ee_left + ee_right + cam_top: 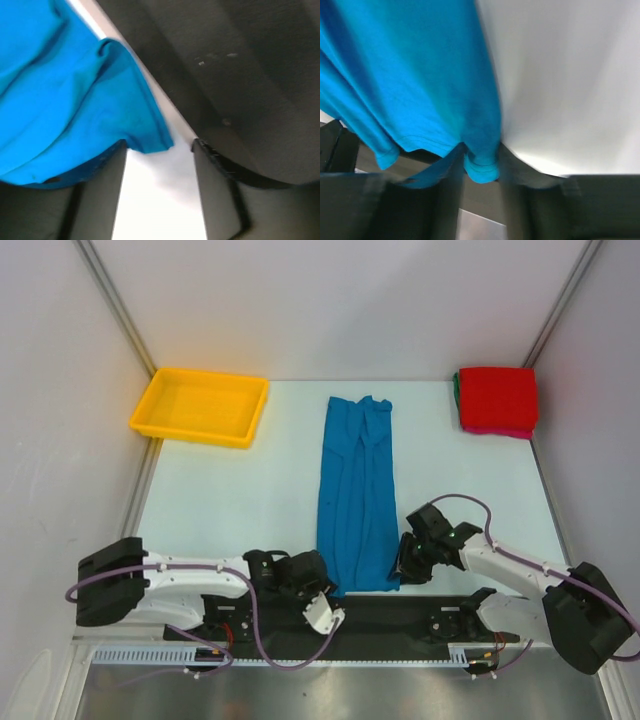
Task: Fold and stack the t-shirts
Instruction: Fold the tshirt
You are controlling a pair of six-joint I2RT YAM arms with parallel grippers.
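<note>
Blue t-shirt point(357, 495) lies mid-frame as a long strip. Left gripper point(159, 146) has jaws apart at its lower corner. Right gripper point(482, 156) straddles the hem; closure I cannot tell. Next I'd pinch both corners and fold upward.

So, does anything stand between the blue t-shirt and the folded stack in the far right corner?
Nothing visible: only bare table lies between the blue t-shirt and the red-topped stack.

top: overhead, looking down, far | wrists: close, low | shared: blue t-shirt point(356, 490) near hem
</note>
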